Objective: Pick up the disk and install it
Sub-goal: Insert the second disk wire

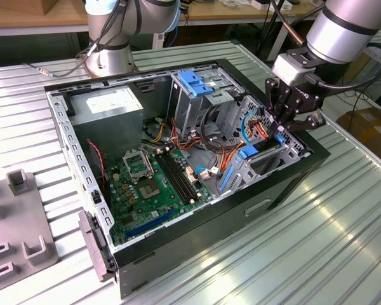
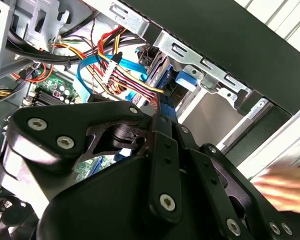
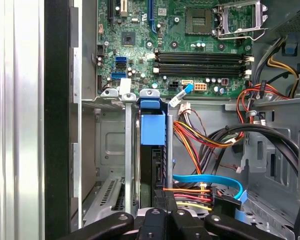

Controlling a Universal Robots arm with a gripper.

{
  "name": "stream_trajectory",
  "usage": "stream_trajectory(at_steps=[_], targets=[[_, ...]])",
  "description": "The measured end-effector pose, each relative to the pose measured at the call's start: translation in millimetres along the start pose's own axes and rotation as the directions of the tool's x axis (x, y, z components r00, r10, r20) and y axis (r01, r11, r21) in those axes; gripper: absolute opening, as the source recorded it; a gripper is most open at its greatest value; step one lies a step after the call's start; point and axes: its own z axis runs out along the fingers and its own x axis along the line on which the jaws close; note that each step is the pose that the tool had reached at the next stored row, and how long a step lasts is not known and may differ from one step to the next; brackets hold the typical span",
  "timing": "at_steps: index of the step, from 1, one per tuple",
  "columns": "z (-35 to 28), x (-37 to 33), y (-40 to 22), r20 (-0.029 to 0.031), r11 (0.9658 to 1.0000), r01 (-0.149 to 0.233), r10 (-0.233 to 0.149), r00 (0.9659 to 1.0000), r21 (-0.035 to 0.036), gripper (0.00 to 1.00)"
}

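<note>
Case: black open desktop computer chassis [image 1: 286, 190], lying on its side on a ribbed metal table [image 1: 343, 241].
Arm: grey robot arm [image 1: 346, 28], reaching down from the exterior view's upper right to the case's right end.
Gripper: black linkage gripper [image 1: 286, 124], low over the drive bay; pressed together.
Disk: flat dark hard drive with bright blue plastic tabs, standing on edge inside the metal bay slot [image 3: 127, 165], blue end tab towards the motherboard, directly ahead of the gripper in the first wrist view.
Cables: blue flat data cable [image 3: 210, 179] and red-yellow-orange wire bundle [image 3: 190, 192], just beside the disk.
Motherboard: green circuit board [image 1: 149, 184], on the case floor, left of the bay.
Cage: upright metal cage with blue plastic top [image 1: 200, 86], at the far side of the case.
</note>
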Motion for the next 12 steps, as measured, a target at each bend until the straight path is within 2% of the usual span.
stream_trajectory(at_steps=[5, 11, 12], targets=[[-2.2, -0.1, 0.0, -0.0005, 1.0000, 0.000, 0.000, 1.0000, -0.0001, 0.10], [-17.5, -0.5, 0.0, 0.0000, 1.0000, 0.000, 0.000, 1.0000, -0.0050, 0.10], [-20.5, -0.5, -0.1, -0.0001, 1.0000, 0.000, 0.000, 1.0000, -0.0083, 0.10]])
